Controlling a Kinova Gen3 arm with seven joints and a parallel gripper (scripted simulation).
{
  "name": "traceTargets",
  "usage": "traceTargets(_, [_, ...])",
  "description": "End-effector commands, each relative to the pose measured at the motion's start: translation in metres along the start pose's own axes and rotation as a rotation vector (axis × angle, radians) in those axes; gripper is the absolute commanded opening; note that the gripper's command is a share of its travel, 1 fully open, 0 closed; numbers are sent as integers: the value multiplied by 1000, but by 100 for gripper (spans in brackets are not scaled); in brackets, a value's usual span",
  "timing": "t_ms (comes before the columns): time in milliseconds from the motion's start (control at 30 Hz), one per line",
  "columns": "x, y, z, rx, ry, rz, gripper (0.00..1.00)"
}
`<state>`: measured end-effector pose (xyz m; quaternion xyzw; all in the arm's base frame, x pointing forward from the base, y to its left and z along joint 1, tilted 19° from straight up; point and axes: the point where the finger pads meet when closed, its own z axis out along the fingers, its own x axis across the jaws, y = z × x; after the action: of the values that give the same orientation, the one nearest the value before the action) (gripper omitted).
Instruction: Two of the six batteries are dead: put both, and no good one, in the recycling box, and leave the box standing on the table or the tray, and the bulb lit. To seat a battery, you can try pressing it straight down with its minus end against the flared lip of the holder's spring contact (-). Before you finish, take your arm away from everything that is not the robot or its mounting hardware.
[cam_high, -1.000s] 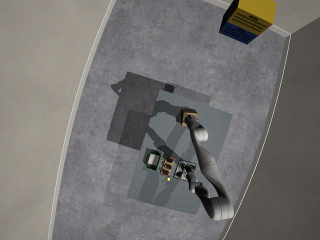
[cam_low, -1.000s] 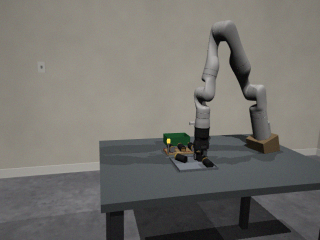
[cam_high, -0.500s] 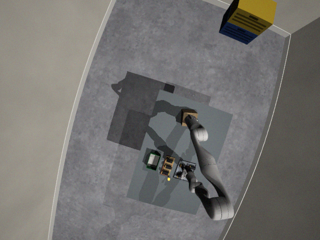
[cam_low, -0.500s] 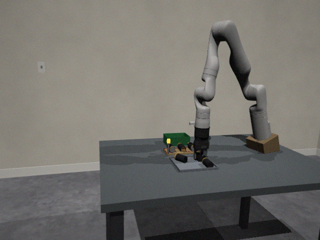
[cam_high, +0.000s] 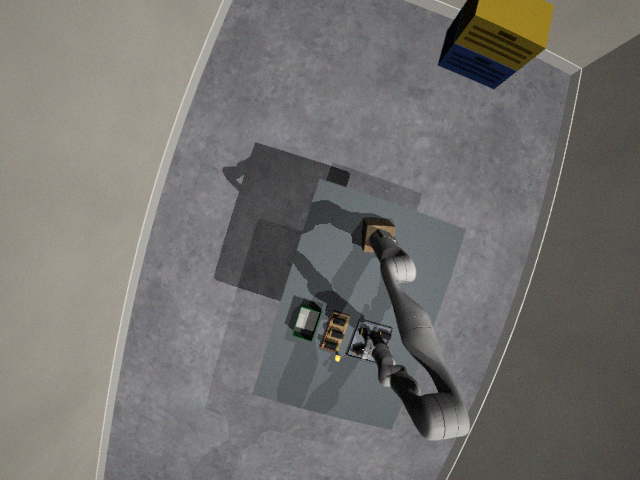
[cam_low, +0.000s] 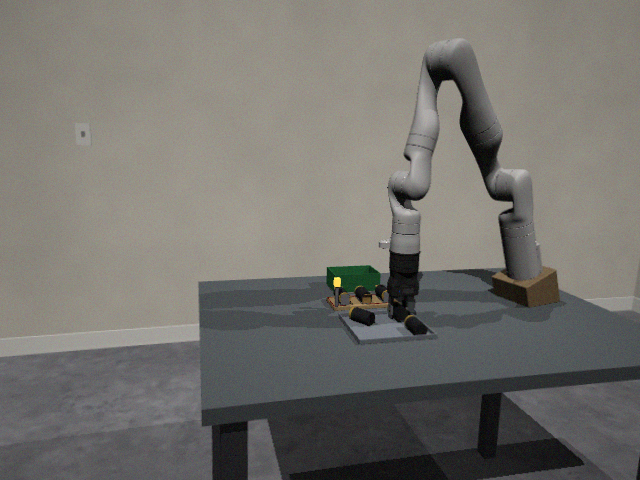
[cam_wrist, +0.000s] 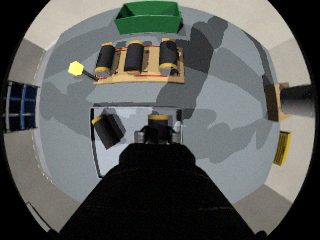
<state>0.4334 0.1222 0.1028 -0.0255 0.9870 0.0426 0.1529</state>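
We count six batteries, three in the holder and three on the tray, with one box and one bulb. Going left to right in the exterior view, we first meet the bulb (cam_high: 337, 357) (cam_low: 337, 282) (cam_wrist: 76, 68), glowing yellow at the holder's left end. The green box (cam_high: 295, 330) (cam_low: 353, 283) (cam_wrist: 147, 25) stands upright on the table (cam_high: 423, 268) (cam_low: 289, 361) (cam_wrist: 65, 105), behind the holder; from the top we see its pale floor. The holder (cam_high: 324, 349) (cam_low: 356, 305) (cam_wrist: 120, 79) carries its three batteries side by side: left (cam_high: 330, 345) (cam_low: 343, 296) (cam_wrist: 105, 59), middle (cam_high: 336, 333) (cam_low: 362, 293) (cam_wrist: 134, 56) and right (cam_high: 339, 321) (cam_low: 381, 291) (cam_wrist: 169, 54)

In front of it, the tray (cam_high: 347, 354) (cam_low: 398, 339) (cam_wrist: 95, 162) bears a slanted battery (cam_high: 357, 348) (cam_low: 361, 315) (cam_wrist: 108, 132) on its left. Right of that, the gripper (cam_high: 367, 333) (cam_low: 400, 311) (cam_wrist: 157, 131) points down, its fingers partway apart around a second battery (cam_high: 363, 330) (cam_low: 399, 312) (cam_wrist: 159, 121); we cannot tell whether they squeeze it. A third battery (cam_high: 384, 334) (cam_low: 415, 324) lies at the tray's right side, hidden in the wrist view. Far right, we see the arm's wooden block (cam_high: 368, 227) (cam_low: 542, 289) (cam_wrist: 272, 102)

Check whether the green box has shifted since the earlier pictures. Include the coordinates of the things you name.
No, it has not visibly moved: in the exterior view the green box (cam_high: 295, 330) (cam_low: 353, 282) (cam_wrist: 148, 25) keeps its place behind the battery holder (cam_high: 323, 349) (cam_low: 356, 306) (cam_wrist: 135, 78), on the same part of the table.
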Motion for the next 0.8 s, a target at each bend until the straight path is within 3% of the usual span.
traceTargets(0, [-3,2,-14,-5,-10,-1,57])
traceTargets(200, [-3,2,-36,-5,-10,-1,57])
traceTargets(567, [-3,2,-39,-5,-10,-1,57])
traceTargets(767, [-3,2,-55,-5,-10,-1,57])
